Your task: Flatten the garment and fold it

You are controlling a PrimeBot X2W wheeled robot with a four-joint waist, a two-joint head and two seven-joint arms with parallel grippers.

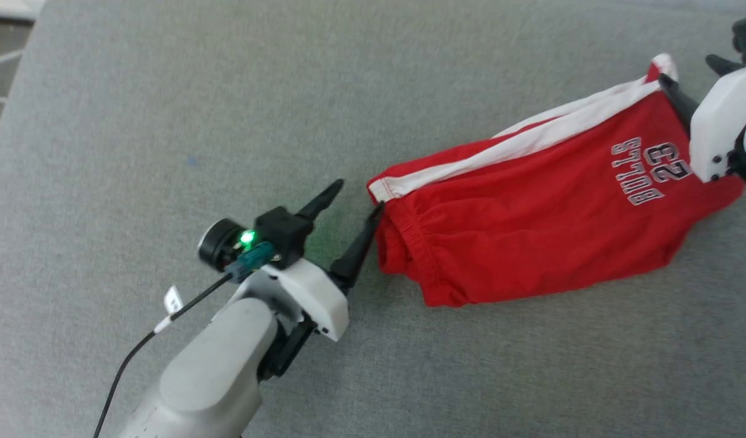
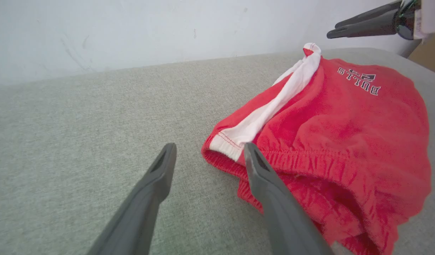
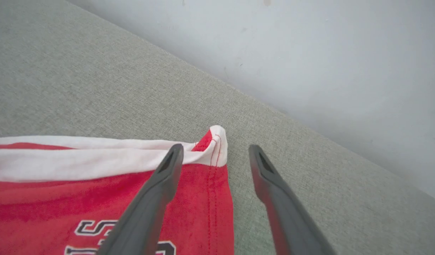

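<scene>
Grey woven cloth covers the work surface [image 1: 166, 109] from edge to edge, flat and unwrinkled, with one tiny blue speck [image 1: 192, 161] out on the bare stretch. From both wrist cameras I see the surface run back to a pale, whitish wall [image 2: 132, 32] with a few faint scuffs.

I've got the garment [image 1: 531, 231] lying on the right half of the surface in my head view, stretched lengthwise between the two arms. It is a pair of red shorts, apparently doubled over on itself in layers, since the waistband [image 2: 309, 163] shows stacked edges. That gathered elastic end points toward my left gripper [image 1: 359, 198]. A white side stripe [image 1: 531, 143] runs along the far edge. The "BULLS 23" print [image 1: 655, 170] sits near the hem end and reads upside down to me. The red panel is mostly smooth with soft ripples, and the near edge is rumpled. At the far hem corner [image 3: 213, 141] the fabric stands up in a little peak.

My left gripper's fingers are spread apart; one tip hovers above the waistband corner and nothing is pinched. My right gripper [image 3: 216, 148] is at the hem corner, its fingers also apart, one of them over the red cloth and the other over bare grey surface.
</scene>
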